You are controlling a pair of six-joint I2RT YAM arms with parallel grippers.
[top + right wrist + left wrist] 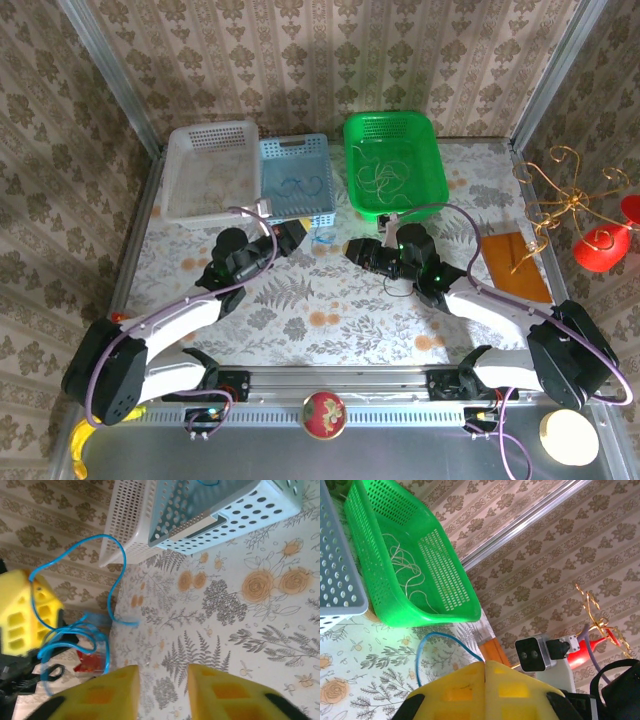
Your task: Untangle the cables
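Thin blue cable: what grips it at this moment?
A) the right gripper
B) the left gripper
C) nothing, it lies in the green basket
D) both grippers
B: the thin blue cable runs into the left gripper, whose jaws are shut on it, while the right gripper has its jaws apart with nothing between them.

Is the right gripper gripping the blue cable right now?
No, the right gripper has its fingers apart with nothing between them; the blue cable runs from the shut left gripper.
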